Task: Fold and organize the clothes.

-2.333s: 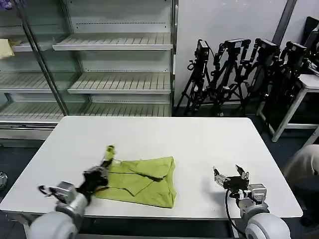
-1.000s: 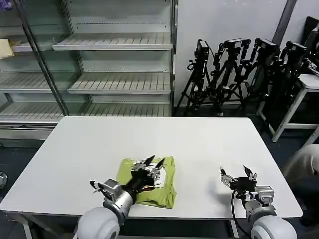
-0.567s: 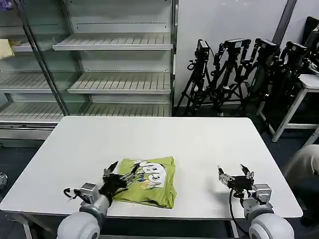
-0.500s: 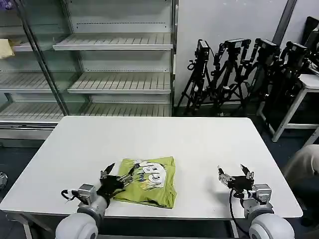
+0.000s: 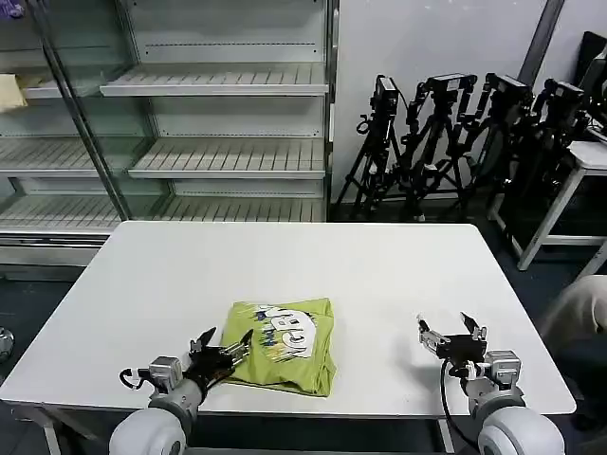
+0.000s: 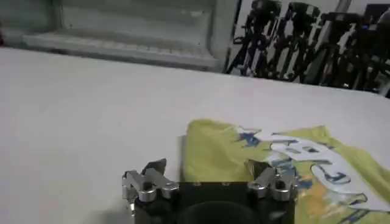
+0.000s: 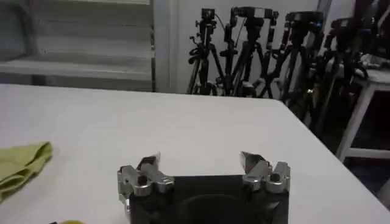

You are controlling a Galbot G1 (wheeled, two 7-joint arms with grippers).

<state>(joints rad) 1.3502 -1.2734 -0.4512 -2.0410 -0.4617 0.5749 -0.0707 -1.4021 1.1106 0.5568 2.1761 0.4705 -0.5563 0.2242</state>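
Left gripper [image 5: 226,346]: lower left of the head view, jaws apart, empty, at the near-left edge of the shirt.

Lime yellow-green cotton T-shirt [image 5: 283,345]: lower centre, on the white rectangular table [image 5: 285,261], folded into a compact square, cartoon print upward. Folding looks essentially finished; at most tidying or placing remains.

Right gripper [image 5: 451,336]: lower right, jaws apart, empty, well apart from the shirt.

The left wrist view's edge cuts off the right side of the folded lime yellow-green cotton T-shirt [image 6: 286,159], beyond the left gripper [image 6: 207,173]; the blurred white-and-dark cartoon print [image 6: 304,159] is unreadable there.
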